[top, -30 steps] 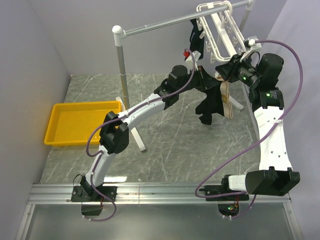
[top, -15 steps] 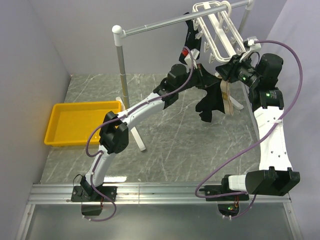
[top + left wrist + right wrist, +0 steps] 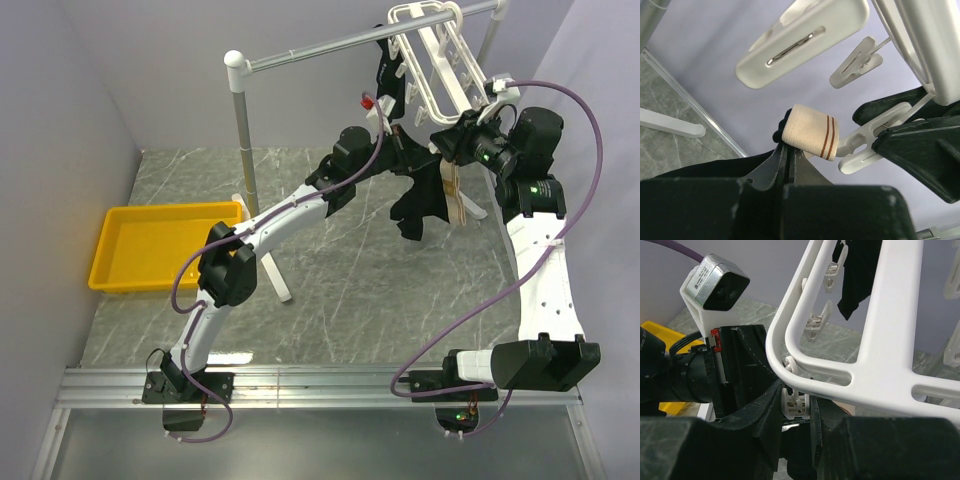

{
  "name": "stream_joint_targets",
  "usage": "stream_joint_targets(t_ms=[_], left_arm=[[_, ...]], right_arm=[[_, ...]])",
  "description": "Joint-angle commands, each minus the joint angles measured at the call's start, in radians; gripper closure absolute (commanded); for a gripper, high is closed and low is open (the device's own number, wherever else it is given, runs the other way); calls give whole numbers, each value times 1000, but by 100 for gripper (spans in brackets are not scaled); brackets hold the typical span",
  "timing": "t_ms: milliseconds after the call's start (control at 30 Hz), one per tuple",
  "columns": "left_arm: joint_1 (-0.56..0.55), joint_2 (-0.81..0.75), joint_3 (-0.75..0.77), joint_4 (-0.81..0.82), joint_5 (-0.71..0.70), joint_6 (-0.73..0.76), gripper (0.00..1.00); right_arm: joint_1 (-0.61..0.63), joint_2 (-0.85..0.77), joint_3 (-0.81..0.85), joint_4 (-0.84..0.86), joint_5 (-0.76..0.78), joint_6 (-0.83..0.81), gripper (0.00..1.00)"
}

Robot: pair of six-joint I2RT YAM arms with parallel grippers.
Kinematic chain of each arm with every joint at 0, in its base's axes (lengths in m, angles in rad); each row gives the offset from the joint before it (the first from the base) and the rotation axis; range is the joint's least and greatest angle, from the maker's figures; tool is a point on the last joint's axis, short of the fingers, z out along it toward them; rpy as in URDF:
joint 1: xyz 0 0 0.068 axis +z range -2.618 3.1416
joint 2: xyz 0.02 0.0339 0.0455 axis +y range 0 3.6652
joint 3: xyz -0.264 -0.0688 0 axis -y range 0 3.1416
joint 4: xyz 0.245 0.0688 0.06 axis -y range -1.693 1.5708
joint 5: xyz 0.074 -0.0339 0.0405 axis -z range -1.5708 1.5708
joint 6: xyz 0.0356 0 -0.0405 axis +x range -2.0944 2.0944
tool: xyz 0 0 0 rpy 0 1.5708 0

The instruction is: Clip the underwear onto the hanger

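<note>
Top cam: the underwear (image 3: 420, 205) is dangling in mid-air over the bench (image 3: 330, 290). It's held up between my two arms, just under the low end of the hanger (image 3: 437, 65), which sits tilted up by the metal rail (image 3: 320, 42). The tan waistband (image 3: 455, 195) droops on the right side. There's a yellow tray (image 3: 150, 245) off to the left.

Left wrist cam: left jaws are pinched fully together on a folded bit of the waistband, right beside a white clip (image 3: 865, 145).

Right wrist cam: right jaws are squeezed onto that clip under the hanger's corner. A smaller black garment (image 3: 860, 275) hangs beyond the frame.
</note>
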Motion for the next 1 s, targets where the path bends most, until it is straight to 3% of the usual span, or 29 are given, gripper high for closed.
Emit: stream_joint_targets(t_ms=[0,967], left_arm=[[-4,-30,55,69,19,-18,100],[-58,-31,70,63,39,5,100]], right_arm=[[13,-17,-7,16,16,-13,100],[18,-47,-64,147,119,48,100]])
